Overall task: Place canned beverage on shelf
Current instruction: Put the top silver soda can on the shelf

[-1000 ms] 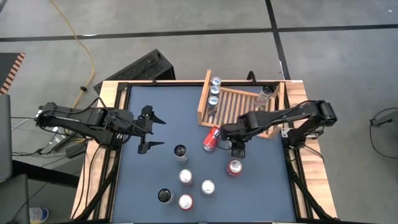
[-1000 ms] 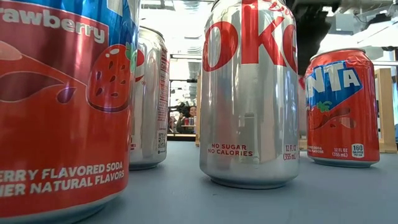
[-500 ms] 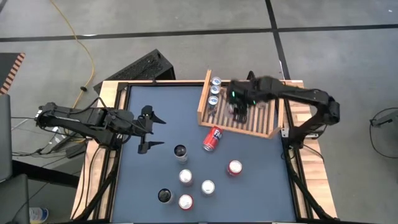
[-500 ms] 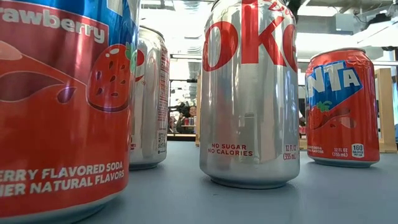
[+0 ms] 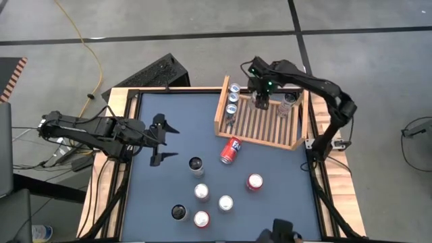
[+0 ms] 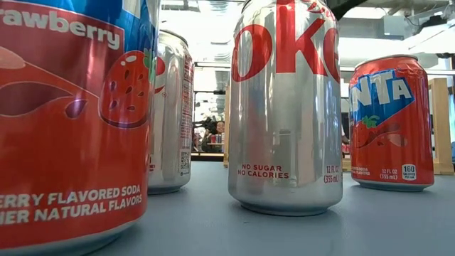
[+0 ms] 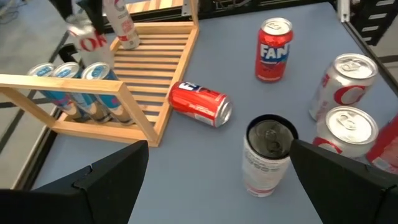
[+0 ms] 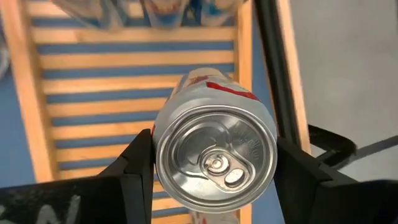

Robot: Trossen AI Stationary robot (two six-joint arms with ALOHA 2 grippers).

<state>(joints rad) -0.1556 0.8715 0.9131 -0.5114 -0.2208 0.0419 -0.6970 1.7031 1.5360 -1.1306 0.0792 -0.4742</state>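
Observation:
The wooden shelf [image 5: 264, 120] lies at the table's far right, with three blue cans [image 5: 233, 99] along its left side board and one silver can [image 5: 289, 102] at its far right corner. My right gripper [image 5: 260, 98] is over the shelf's far part, shut on a silver can with red print [image 8: 214, 158]. My left gripper [image 5: 163, 140] is open and empty over the table's left part. A red can [image 5: 231, 150] lies on its side on the table just in front of the shelf. My right gripper pinches the silver can between its two fingers [image 8: 138, 163], on opposite sides of the can's wall near its top [image 8: 163, 140]. The fingers come from above, pointing down. The can stands upright over the shelf's slats; whether its base touches them I cannot tell.
Several cans stand on the table's near middle, among them a dark can [image 5: 196, 164] and a red one [image 5: 254, 181]. In the low view a strawberry can [image 6: 71, 121], a silver cola can [image 6: 284, 107] and a red can [image 6: 391, 121] stand close to the camera.
My right gripper has carried the silver can from beside the lying red can toward the table's far edge, over the shelf's near board, and now holds it over the shelf's far slats. The red can has stayed lying where it was.

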